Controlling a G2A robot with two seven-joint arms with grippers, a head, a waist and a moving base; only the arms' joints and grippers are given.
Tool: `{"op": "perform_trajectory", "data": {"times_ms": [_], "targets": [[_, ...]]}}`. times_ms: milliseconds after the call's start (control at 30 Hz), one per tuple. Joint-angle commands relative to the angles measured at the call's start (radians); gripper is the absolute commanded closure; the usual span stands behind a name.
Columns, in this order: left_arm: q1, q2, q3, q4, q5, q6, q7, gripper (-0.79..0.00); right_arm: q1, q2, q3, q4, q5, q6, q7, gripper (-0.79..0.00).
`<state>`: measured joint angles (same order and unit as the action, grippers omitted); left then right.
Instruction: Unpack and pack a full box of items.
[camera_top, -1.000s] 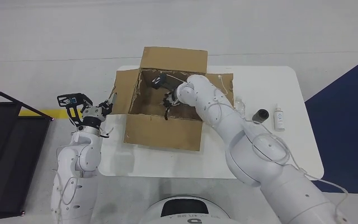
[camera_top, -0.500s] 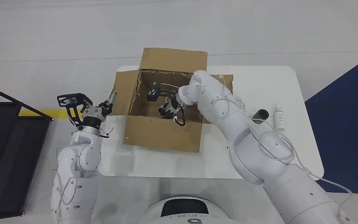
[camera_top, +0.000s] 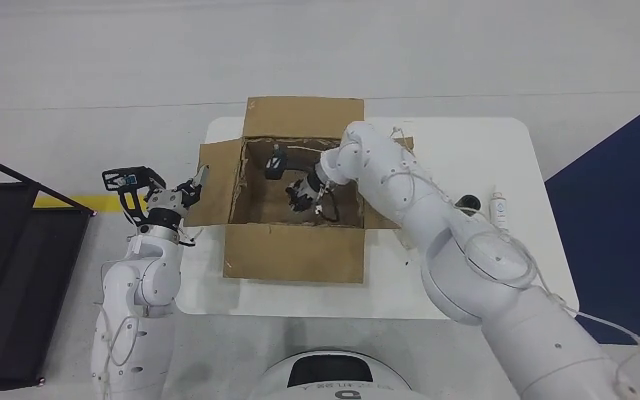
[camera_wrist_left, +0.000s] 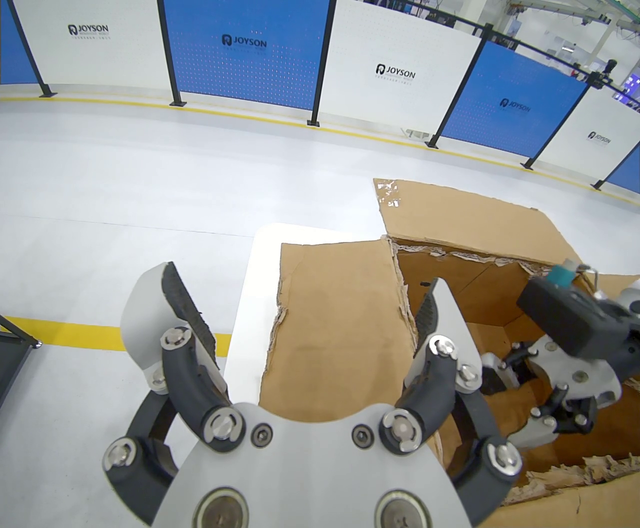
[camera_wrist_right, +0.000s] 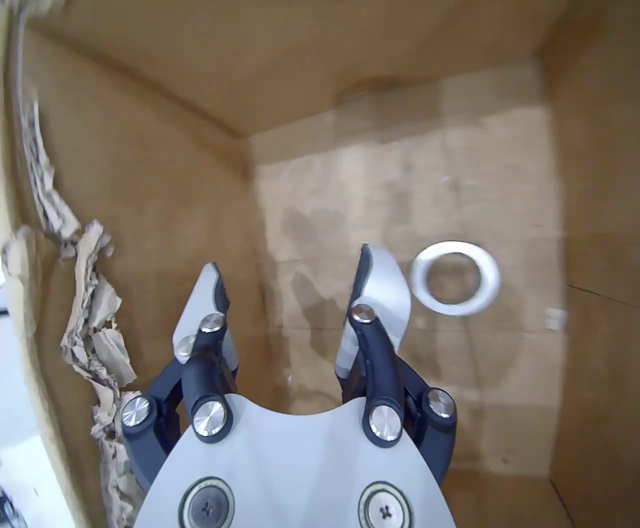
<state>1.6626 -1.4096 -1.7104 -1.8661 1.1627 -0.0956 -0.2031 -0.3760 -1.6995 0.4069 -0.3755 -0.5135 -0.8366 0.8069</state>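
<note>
Table (camera_top: 480, 140) space is mostly taken by an open cardboard box (camera_top: 290, 255) with its flaps spread. The right pincer (camera_wrist_right: 290, 265) hangs inside it above the floor, fingers apart and holding nothing. The left pincer (camera_wrist_left: 302, 280) sits outside the box over the side flap, also spread wide and empty. On the table, well apart from the right pincer and outside the box wall, stand a white bottle (camera_top: 497, 208) and a dark cylinder (camera_top: 466, 206), which look like items already taken out. Torn paper lining (camera_wrist_right: 95, 300) hangs along the box rim on one side of the right pincer. On the other side, a white ring (camera_wrist_right: 420, 280) lies flat on the box floor, just beside one fingertip and outside the gap.

The unpacking half seems nearly finished, and the ring is the only item visible inside. Next, the right pincer likely needs to shift sideways over the ring and descend. It could then put one finger through the hole and pinch the rim, since a flat ring offers little to grip.
</note>
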Motion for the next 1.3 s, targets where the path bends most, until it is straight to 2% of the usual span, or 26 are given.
{"op": "perform_trajectory", "data": {"times_ms": [0,100,200,233,267,367,767,1067,1267], "targets": [[0.000,0.000,0.000,0.000,0.000,0.000,0.000,-0.785,-0.015,0.013,-0.002,-0.043,-0.074,0.158,-0.111,-0.597],[0.000,0.000,0.000,0.000,0.000,0.000,0.000,-0.785,-0.058,0.030,-0.014,-0.116,-0.181,0.343,-0.208,-0.563],[0.000,0.000,0.000,0.000,0.000,0.000,0.000,-0.785,-0.094,0.042,-0.021,-0.176,-0.242,0.474,-0.195,-0.585],[0.000,0.000,0.000,0.000,0.000,0.000,0.000,-0.785,-0.101,0.045,-0.022,-0.190,-0.254,0.491,-0.172,-0.551],[0.000,0.000,0.000,0.000,0.000,0.000,0.000,-0.785,-0.104,0.048,-0.016,-0.197,-0.256,0.513,-0.162,-0.483],[0.000,0.000,0.000,0.000,0.000,0.000,0.000,-0.785,-0.111,0.055,0.001,-0.218,-0.263,0.576,-0.142,-0.391],[0.000,0.000,0.000,0.000,0.000,0.000,0.000,-0.785,-0.138,0.082,0.046,-0.256,-0.315,0.639,-0.083,-0.354],[0.000,0.000,0.000,0.000,0.000,0.000,0.000,-0.785,-0.136,0.054,0.039,-0.198,-0.331,0.613,-0.059,-0.302],[0.000,0.000,0.000,0.000,0.000,0.000,0.000,-0.785,-0.129,0.022,0.029,-0.141,-0.338,0.608,-0.057,-0.305]]}}
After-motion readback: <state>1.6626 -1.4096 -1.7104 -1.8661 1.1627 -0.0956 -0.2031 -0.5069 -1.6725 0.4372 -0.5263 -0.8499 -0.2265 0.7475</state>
